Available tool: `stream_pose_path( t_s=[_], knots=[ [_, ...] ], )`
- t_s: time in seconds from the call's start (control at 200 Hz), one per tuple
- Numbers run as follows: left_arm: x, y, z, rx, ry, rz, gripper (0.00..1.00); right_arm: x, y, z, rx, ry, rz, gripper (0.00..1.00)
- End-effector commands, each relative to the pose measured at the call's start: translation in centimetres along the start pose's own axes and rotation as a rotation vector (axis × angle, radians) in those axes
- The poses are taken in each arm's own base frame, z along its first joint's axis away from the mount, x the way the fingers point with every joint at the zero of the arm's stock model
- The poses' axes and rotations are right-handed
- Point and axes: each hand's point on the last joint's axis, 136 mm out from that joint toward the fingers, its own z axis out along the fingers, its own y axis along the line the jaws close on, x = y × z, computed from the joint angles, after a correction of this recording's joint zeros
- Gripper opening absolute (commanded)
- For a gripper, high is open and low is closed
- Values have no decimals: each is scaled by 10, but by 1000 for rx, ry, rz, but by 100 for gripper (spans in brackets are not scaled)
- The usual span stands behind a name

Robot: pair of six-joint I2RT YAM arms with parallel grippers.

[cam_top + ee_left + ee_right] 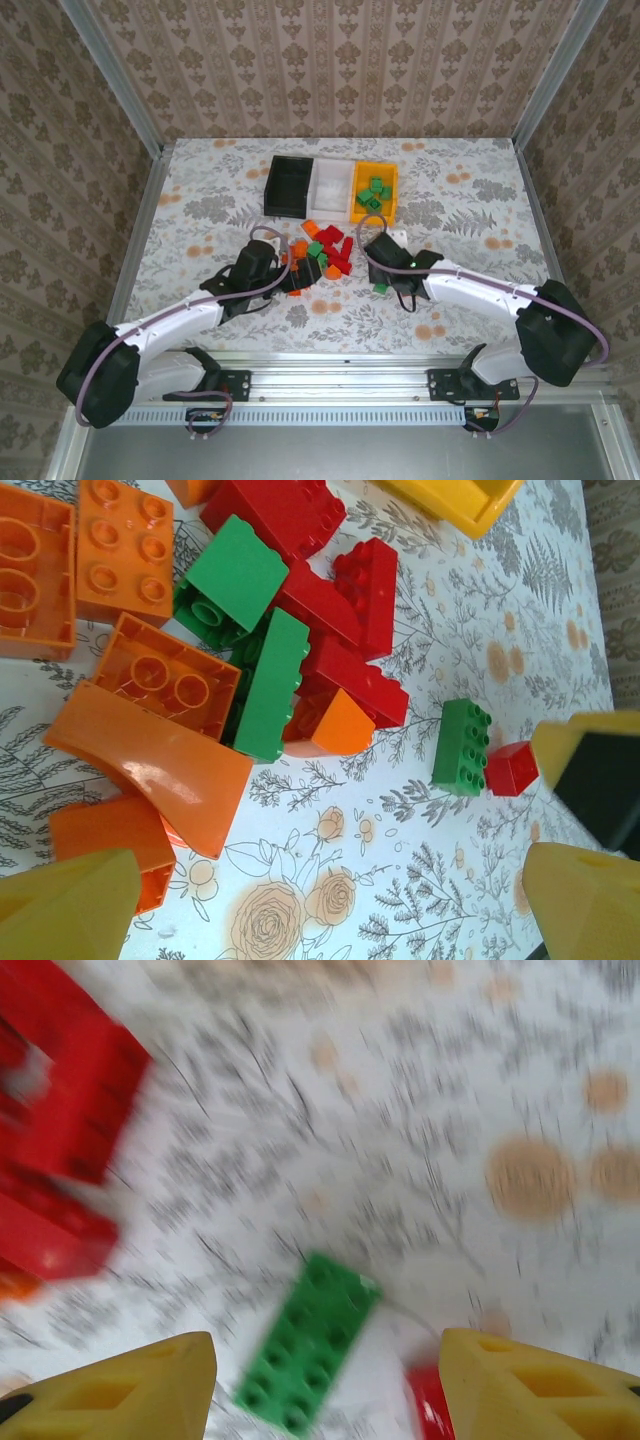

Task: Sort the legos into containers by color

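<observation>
A pile of red, orange and green legos (322,252) lies in front of three containers: a black bin (288,187), a white bin (332,185) and a yellow-orange bin (376,205) holding several green bricks. My left gripper (330,920) is open, low over the table at the near edge of the pile (250,630), with nothing between its fingers. A lone green brick (310,1345) lies on the table below my opening right gripper (325,1390), and neither finger touches it. A small red brick (430,1405) lies beside the green one. The right wrist view is blurred.
The green brick (462,746) and the small red brick (511,768) lie right of the pile, with the right arm's finger (600,770) close by. Metal rails border the flowered table (470,200). Open tabletop extends left and right of the pile.
</observation>
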Motion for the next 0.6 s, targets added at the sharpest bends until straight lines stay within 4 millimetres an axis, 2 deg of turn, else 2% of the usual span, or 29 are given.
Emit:
stream_pose_path(
  t_s=[0.0, 0.2, 0.595],
  knots=[
    [-10, -15, -1, 22, -31, 49, 100, 9, 0, -4, -16, 11, 121, 63],
    [-7, -14, -2, 21, -30, 44, 100, 30, 10, 14, -39, 93, 94, 62],
    [-9, -12, -9, 2, -40, 47, 100, 35, 20, 41, -15, 139, 67, 62]
  ],
)
